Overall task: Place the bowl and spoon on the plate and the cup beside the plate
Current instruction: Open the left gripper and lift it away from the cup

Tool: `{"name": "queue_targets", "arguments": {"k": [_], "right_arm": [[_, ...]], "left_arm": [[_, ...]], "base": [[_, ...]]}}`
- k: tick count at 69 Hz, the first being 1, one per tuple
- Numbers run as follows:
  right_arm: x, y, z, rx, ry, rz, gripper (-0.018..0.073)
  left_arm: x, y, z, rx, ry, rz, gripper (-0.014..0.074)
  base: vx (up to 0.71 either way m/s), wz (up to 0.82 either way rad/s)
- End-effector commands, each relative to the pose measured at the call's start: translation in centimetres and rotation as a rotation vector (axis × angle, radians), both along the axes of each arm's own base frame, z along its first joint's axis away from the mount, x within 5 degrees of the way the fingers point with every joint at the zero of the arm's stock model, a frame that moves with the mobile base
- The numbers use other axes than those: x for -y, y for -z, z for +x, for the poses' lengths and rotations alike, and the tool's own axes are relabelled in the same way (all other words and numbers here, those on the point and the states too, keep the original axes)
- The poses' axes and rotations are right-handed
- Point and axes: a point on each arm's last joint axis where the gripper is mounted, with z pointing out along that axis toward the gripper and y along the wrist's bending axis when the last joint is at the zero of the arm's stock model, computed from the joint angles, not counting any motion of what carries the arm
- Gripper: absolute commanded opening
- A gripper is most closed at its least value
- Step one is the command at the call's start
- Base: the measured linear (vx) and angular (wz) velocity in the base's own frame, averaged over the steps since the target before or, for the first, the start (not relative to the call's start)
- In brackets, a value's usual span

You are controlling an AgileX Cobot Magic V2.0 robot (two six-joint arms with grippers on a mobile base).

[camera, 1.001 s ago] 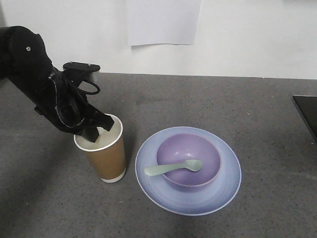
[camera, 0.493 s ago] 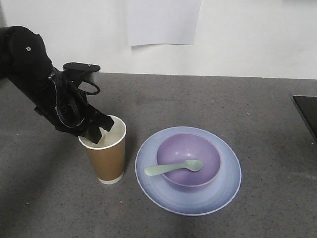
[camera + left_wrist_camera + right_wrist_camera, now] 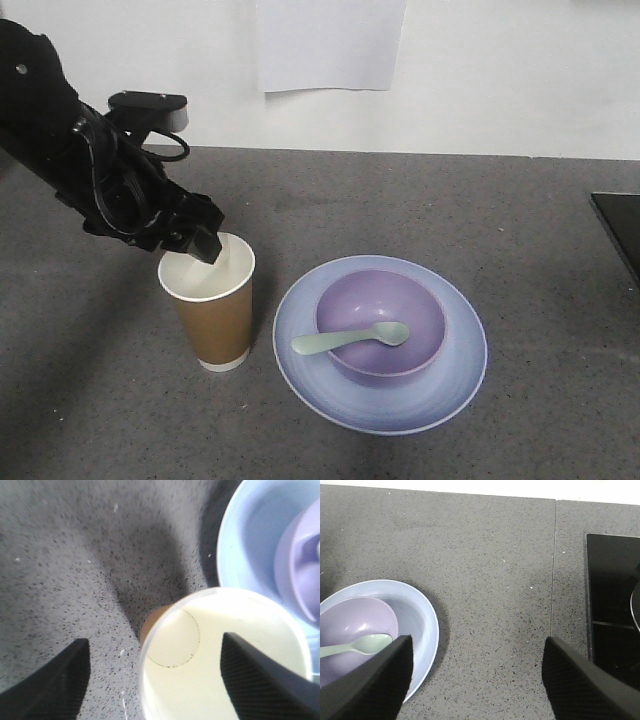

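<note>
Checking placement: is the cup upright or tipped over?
Upright: the cup stands on its base beside the plate, open mouth up, empty inside.

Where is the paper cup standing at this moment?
In the front view the cup stands upright on the grey counter, just left of the blue plate and apart from it. The left gripper hovers over its rim.

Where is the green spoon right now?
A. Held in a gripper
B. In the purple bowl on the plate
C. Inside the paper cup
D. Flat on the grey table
B: the spoon lies with its head in the bowl, handle poking over the rim, and the bowl sits on the plate.
</note>
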Motion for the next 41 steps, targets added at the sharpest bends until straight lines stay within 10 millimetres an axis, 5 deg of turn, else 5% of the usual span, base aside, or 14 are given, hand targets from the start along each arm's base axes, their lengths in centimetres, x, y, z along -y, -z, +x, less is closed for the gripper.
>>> {"name": "queue_targets", "arguments": {"k": [1,26,41], "right_arm": [[0.1,-1.4,0.2,0.091,0.015,-0.003,0.0528],[0.3,-1.3,0.2,0.094,0.023,-0.019,0.0528],[0.5,1.1,-0.6,0.141,0.054,-0.039,0.0528]], "left_arm": [[-1.2,-3.9,-1.0,0.144,-0.058,-0.056,0.0546],[-8.5,-10.6,-5.7,0.51,-0.389,-0.008,0.0544],[-11.1,-9.8,-10.5,0.631,-0.541,0.029,0.0544]], "base": [[0.0,0.0],[0.0,0.0],[0.0,0.0]]}}
